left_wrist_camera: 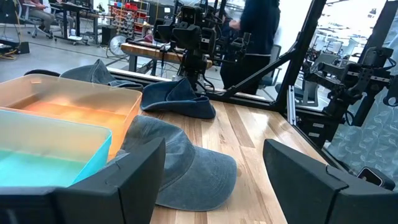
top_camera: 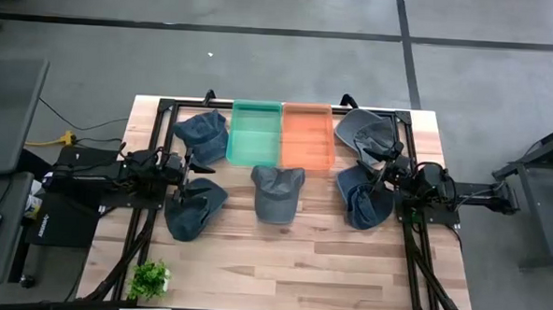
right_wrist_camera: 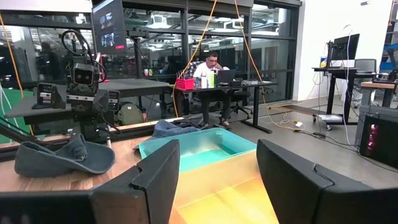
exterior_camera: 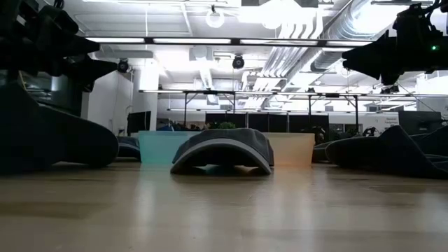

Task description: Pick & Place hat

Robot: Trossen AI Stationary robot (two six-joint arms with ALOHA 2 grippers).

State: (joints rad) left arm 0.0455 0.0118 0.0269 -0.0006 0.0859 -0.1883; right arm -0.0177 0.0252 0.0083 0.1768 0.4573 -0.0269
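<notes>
Several dark blue-grey caps lie on the wooden table. One cap [top_camera: 277, 192] sits crown up in the middle, just in front of a green bin [top_camera: 256, 133] and an orange bin [top_camera: 307, 136]. Two caps lie at the left [top_camera: 203, 130] [top_camera: 195, 209] and two at the right [top_camera: 364, 131] [top_camera: 363, 200]. My left gripper [top_camera: 184, 166] hovers open between the left caps and points at the middle cap [left_wrist_camera: 186, 168]. My right gripper [top_camera: 380, 171] hovers open between the right caps and faces the bins [right_wrist_camera: 205, 152].
A small green plant [top_camera: 150, 278] stands at the table's near left corner. Bare wood lies in front of the middle cap [exterior_camera: 224, 150]. Black frame rails run along both sides. A person [right_wrist_camera: 211, 68] sits at a desk beyond the table.
</notes>
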